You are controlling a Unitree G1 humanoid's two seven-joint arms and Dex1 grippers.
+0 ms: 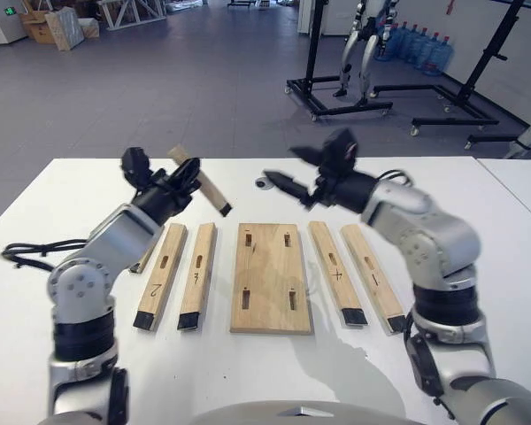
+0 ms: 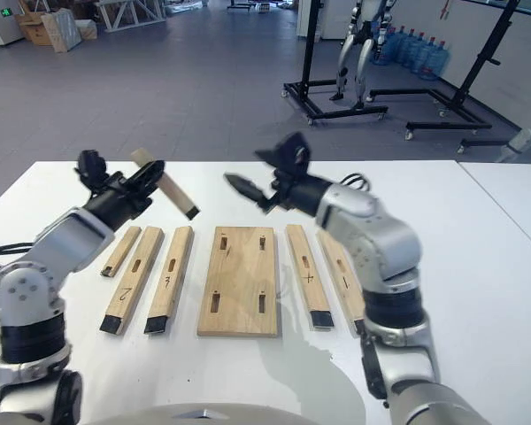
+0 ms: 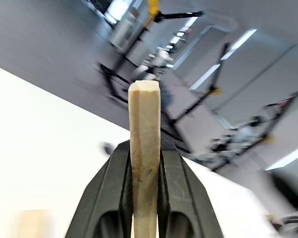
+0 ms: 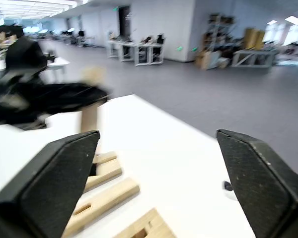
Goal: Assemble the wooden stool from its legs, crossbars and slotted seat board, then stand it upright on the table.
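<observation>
Left gripper (image 1: 188,174) clamps pale dark-tipped wooden crossbar (image 1: 205,186) aloft; right gripper (image 1: 280,165) gapes wide beyond flat slotted wooden seat board (image 1: 270,282), mid white table (image 1: 62,199), well apart from edges. We read "2", "+" on wooden legs (image 1: 159,276).

The right end effector (image 4: 158,134) spreads wide above the white tabletop (image 4: 188,163). Wooden legs (image 4: 107,186) lie side by side below. Beyond them, the blurred left end effector (image 4: 64,96) grips a wooden piece (image 4: 91,118).

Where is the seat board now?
In the eye views the seat board lies flat in the middle of the table, with two legs on its left and two on its right.
</observation>
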